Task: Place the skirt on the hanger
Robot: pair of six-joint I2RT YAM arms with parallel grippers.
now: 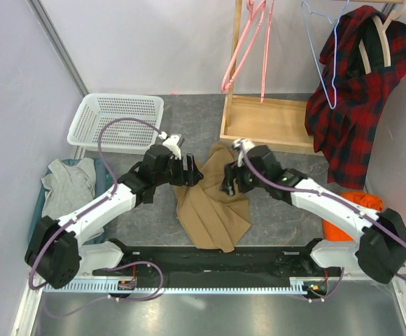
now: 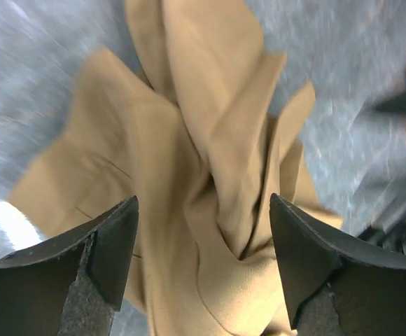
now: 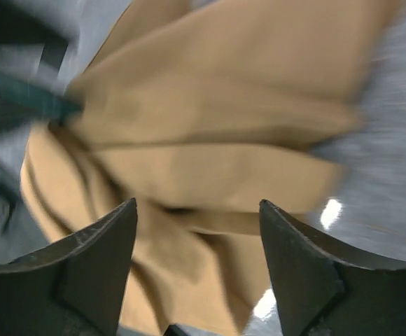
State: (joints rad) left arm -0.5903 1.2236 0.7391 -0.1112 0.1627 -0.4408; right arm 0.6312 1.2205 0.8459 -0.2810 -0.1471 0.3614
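The tan-brown skirt (image 1: 210, 206) lies crumpled on the grey table between the two arms. My left gripper (image 1: 193, 171) hovers over its upper left edge. In the left wrist view the left gripper (image 2: 203, 234) is open, with folds of the skirt (image 2: 189, 133) below the gap and not pinched. My right gripper (image 1: 229, 183) is over the skirt's upper right part. Seen from the right wrist, this gripper (image 3: 197, 234) is open too, above the blurred skirt (image 3: 224, 112). The pink hanger (image 1: 240, 50) hangs on the wooden rack at the back.
A wooden rack base (image 1: 269, 122) stands behind the skirt. A light-blue hanger (image 1: 330, 59) and a red plaid shirt (image 1: 360, 91) hang at the back right. A white basket (image 1: 115, 120) and a grey garment (image 1: 70, 180) are at the left, an orange object (image 1: 353, 210) at the right.
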